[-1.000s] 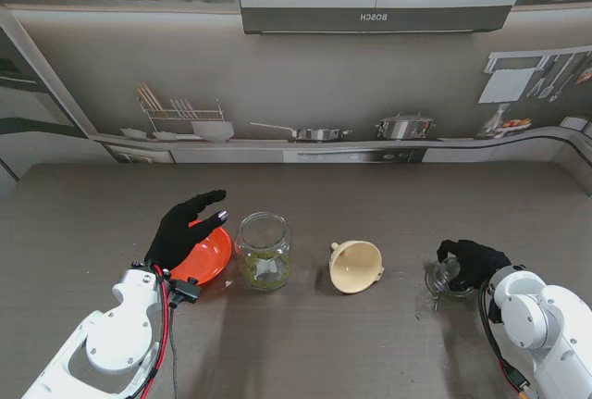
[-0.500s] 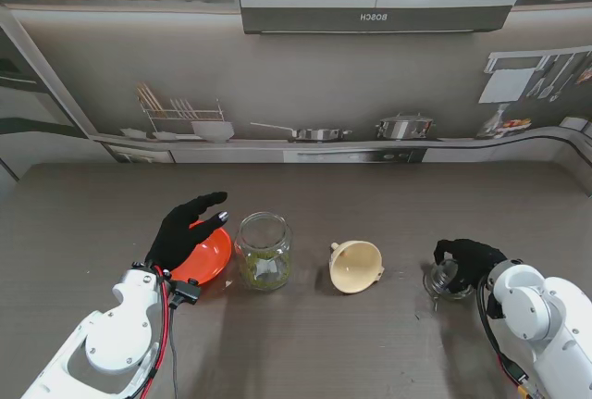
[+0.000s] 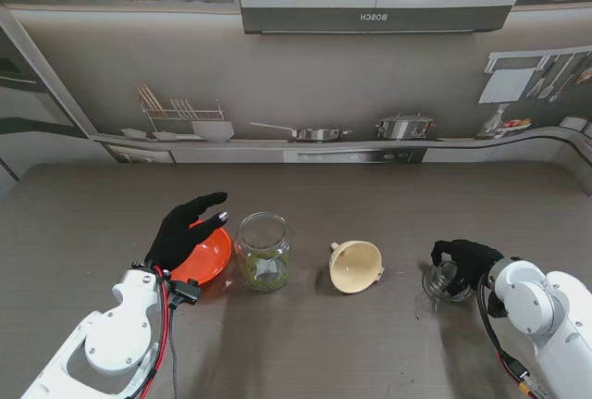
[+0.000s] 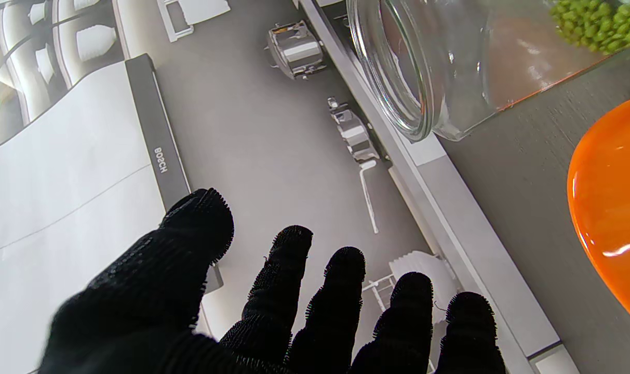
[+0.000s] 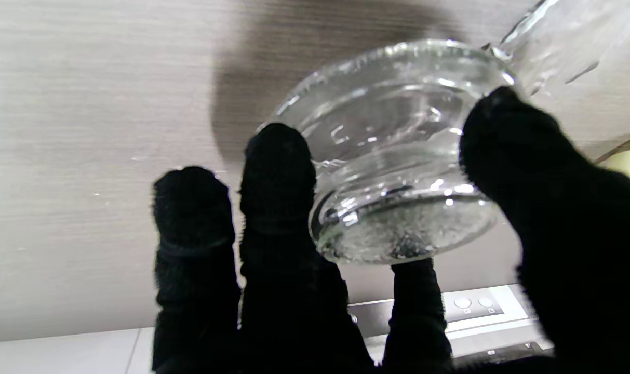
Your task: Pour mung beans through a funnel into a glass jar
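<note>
Glass jar [image 3: 264,251] holds beans; funnel [image 3: 355,267] lies tipped right of it. Right hand [image 3: 465,260] pinches glass lid [image 3: 448,281], presumably to close. Left hand [image 3: 188,228] spread over orange dish [image 3: 205,255].

"BOSCH", upside down, on the grey strip of the range hood [image 3: 373,18] behind the table.

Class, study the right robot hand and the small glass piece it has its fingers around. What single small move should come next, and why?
Probably lift the glass lid slightly off the table. The right robot hand already has its fingers closed around it, and the jar it seems to belong to stands open beside the funnel, which lies on its side. The left robot hand hovers open over the orange dish.
</note>
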Controlling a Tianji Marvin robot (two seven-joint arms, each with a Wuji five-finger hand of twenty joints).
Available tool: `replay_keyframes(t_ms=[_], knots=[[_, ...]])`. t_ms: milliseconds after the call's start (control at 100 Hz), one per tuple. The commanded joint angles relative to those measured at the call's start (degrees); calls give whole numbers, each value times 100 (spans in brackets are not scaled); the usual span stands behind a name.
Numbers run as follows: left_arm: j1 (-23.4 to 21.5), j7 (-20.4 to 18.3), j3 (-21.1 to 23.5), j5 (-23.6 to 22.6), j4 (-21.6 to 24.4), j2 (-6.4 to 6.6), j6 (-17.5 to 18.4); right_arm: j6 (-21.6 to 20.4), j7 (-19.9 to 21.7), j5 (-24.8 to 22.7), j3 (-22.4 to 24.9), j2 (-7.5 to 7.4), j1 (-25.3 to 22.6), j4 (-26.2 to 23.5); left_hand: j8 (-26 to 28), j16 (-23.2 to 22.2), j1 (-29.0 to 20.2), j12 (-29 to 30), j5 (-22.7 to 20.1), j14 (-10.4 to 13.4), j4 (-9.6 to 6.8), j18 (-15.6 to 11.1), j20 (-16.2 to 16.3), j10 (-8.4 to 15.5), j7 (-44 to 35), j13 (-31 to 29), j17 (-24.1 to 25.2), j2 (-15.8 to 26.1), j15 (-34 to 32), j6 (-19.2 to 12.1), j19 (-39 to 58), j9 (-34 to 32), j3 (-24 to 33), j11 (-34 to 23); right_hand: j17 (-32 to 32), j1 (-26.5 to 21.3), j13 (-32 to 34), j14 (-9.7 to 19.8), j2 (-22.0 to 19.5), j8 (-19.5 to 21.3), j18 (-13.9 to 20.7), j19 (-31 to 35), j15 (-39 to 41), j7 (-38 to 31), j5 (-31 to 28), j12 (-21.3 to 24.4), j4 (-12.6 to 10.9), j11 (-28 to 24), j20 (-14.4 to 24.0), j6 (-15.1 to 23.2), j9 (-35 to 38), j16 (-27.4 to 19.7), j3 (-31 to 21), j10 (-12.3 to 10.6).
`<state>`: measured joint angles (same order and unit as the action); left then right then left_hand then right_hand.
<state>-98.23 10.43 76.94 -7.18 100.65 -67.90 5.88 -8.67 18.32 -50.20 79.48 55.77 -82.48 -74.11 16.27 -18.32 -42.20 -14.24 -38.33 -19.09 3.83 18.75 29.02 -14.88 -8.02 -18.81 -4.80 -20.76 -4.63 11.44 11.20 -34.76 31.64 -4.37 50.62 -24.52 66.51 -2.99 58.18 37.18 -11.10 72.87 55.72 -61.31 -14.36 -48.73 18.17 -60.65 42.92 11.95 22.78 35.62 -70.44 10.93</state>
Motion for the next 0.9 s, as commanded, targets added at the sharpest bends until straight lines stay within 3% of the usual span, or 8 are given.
replay_keyframes(t_ms=[0,90,230,330,390,450,660,890], knots=[[-21,-114,4,24,35,-7,-19,-59,258,-29,-186,87,-281,443,33,67,93,10,-178,32,83,-228,103,14,-8,156,94,197,87,-12,-177,65,-105,65,281,-1532,472,421,-541,-432,-23,350,332,-828,-1145,183,-279,-309,-154,-276,1885,35,-1022,-1370],[-19,-114,3,28,34,-8,-22,-79,177,15,-198,97,-273,504,38,68,94,11,-182,29,82,-224,104,17,-10,162,96,200,89,-4,-178,72,-112,68,561,-1566,848,554,-492,-1334,27,477,332,-1419,-1934,10,-239,-330,-207,-296,2399,151,-1045,-1379],[-18,-121,3,37,33,-7,-28,-97,202,43,-187,94,-288,502,48,68,92,12,-195,29,80,-230,105,31,-17,164,104,208,89,-8,-180,78,-120,69,682,-1560,883,624,-430,-1484,53,498,455,-1568,-2309,-90,-244,-302,-212,-155,2572,328,-1106,-1359],[-22,-127,8,34,35,-6,-31,-144,223,29,-205,83,-273,551,55,68,95,11,-218,35,79,-221,106,25,-26,166,109,212,89,8,-182,72,-131,66,416,-1430,718,440,-472,-1547,-130,266,159,-1417,-1999,-190,-234,-172,-228,-200,2335,271,-1091,-1373],[-24,-121,9,36,37,-7,-33,-161,231,20,-214,78,-275,568,57,69,88,11,-221,25,77,-224,106,13,-26,169,113,212,90,14,-183,71,-130,66,230,-1389,505,289,-519,-1293,-236,51,-84,-1073,-1509,-133,-244,-38,-174,-252,2087,252,-1064,-1399],[-27,-124,10,38,42,-7,-40,-203,295,4,-222,63,-272,574,59,70,92,12,-222,22,78,-220,107,26,-26,175,115,213,92,14,-184,76,-138,68,-74,-1246,157,61,-617,-476,-438,-291,-484,-524,-994,46,-292,120,-144,-193,1684,162,-1026,-1402],[-21,-147,7,50,35,-3,-42,-321,342,-20,-278,42,-246,652,65,69,88,10,-227,19,75,-223,109,35,-24,173,119,227,89,13,-185,68,-154,65,-178,-1148,-182,-350,-1020,-209,-635,-648,-1591,-236,-148,612,-823,278,-397,78,853,-445,-1021,-1354],[-18,-159,11,58,18,-2,-43,-426,169,62,-399,47,-167,914,74,69,89,9,-252,19,72,-220,111,25,-32,177,128,231,90,21,-187,70,-164,65,498,-1931,750,137,-569,-73,-118,-209,-1212,-641,-956,714,-303,-6,-601,-225,1691,-354,-958,-1201]])
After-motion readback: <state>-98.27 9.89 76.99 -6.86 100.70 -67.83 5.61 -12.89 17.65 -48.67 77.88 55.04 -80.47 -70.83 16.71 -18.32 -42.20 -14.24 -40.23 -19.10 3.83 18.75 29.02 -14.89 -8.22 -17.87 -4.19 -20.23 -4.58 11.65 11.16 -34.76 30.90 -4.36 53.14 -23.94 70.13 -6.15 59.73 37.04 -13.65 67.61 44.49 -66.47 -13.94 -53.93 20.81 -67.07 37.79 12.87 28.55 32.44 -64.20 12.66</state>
